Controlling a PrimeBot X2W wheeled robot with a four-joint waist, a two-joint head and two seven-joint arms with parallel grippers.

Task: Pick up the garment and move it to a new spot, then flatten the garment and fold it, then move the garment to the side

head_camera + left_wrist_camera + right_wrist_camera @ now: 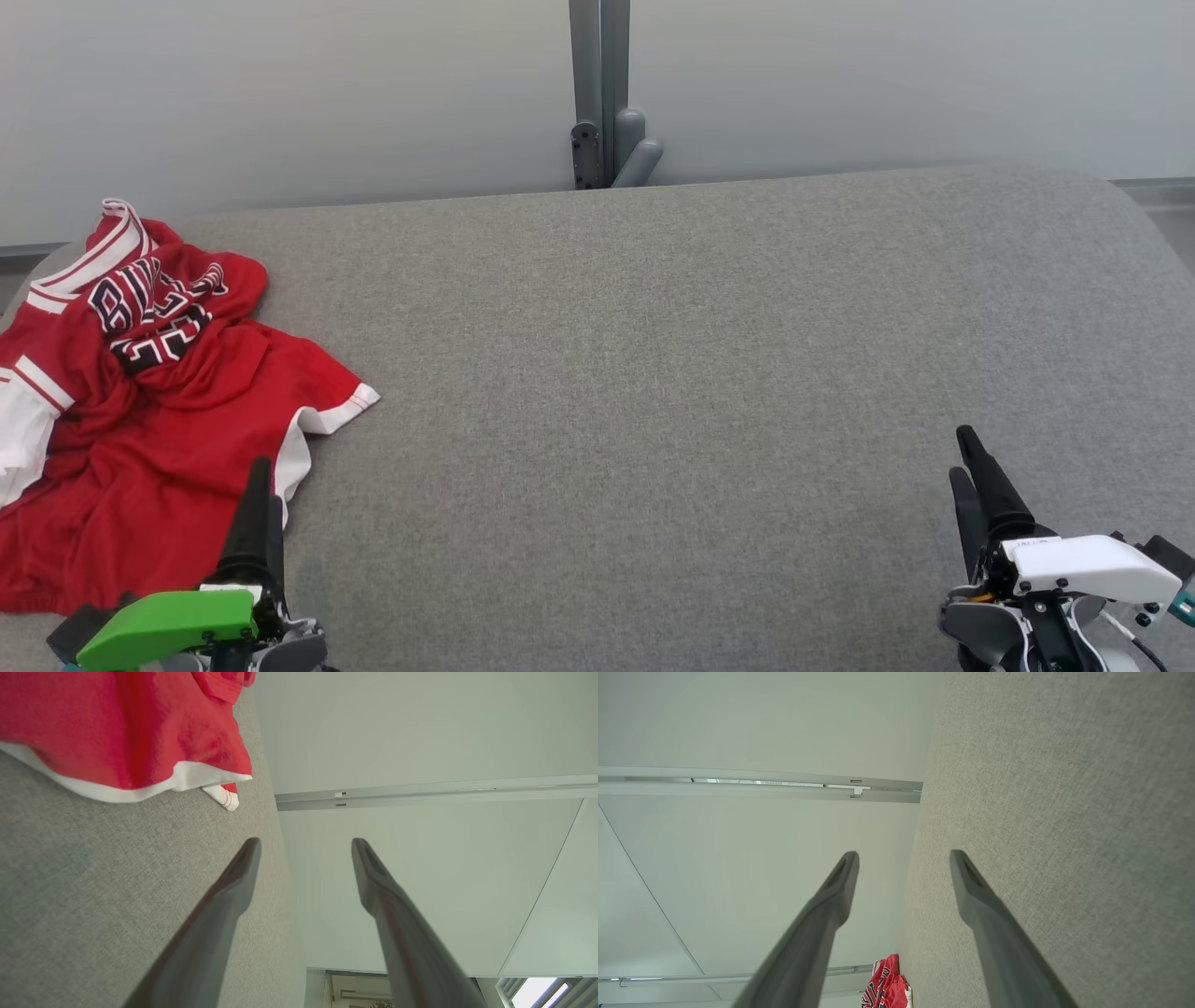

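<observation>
We face a grey cloth-covered table that runs across our whole view, with a plain pale wall behind it and a grey post rising at the middle of the far edge. The jersey lies crumpled at the table's left end. It is red with white trim, and its dark lettering is bunched up near the far side. One white-edged corner points out toward the table's middle.

Our left gripper hangs at the lower left with its fingers spread wide and nothing between them. In the head view the fingers overlap the jersey's near hem. The left wrist view shows the white hem ahead of the tips, with bare cloth between, so we are not touching it.

Our right gripper sits at the lower right over bare table, well apart from the jersey. Its fingers are also spread wide and hold nothing. The right wrist view shows the jersey as a small red heap far off along the table.
</observation>
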